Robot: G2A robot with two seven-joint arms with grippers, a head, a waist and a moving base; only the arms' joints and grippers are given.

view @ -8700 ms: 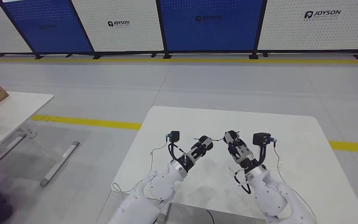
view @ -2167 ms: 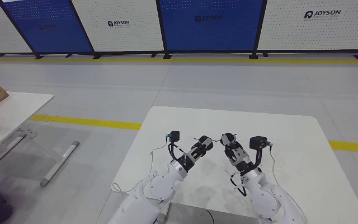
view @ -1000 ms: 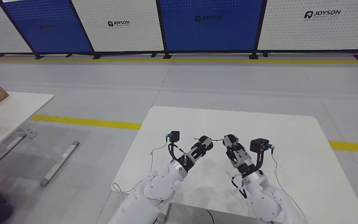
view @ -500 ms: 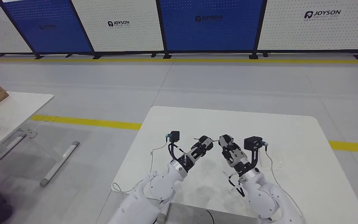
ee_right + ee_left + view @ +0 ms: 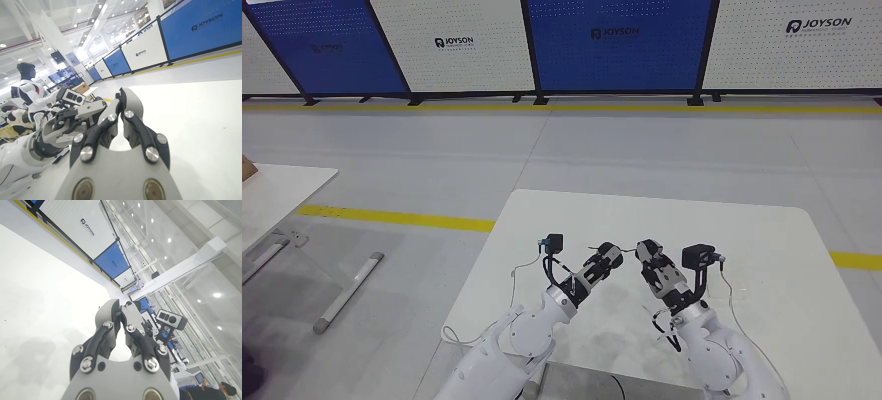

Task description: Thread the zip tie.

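Blue and white partition panels (image 5: 617, 45) stand across the far side of the floor, and a yellow floor line (image 5: 392, 217) passes behind the white table (image 5: 572, 215) where both arms work. A second white table (image 5: 282, 190) shows at the left edge of the top view. Both arms come in from the near edge of the table and converge over its middle. Their tips lie just beside each other with a narrow gap between. The left gripper (image 5: 608, 253) has its fingers (image 5: 108, 313) pressed together, with no gap along the black ribbed pads. A small dark nub juts out at the seam between the pads, and it looks to be pinched there. The right gripper (image 5: 645, 248) is closed just as tightly, pads face to face. A similar dark nub sticks out close to its fingertips (image 5: 132, 98). In the right wrist view the left gripper sits near and to one side, at about the same height above the table. The zip tie (image 5: 590, 245) is very thin and hard to follow. In the top view it reads as a dark sliver poking out of the left gripper on the side away from the right one. Its long axis runs roughly across the table from one gripper towards the other, and it is held above the surface. The stretch between the two tips is too fine to make out, so I cannot tell which end is the head or whether the tail has entered it.
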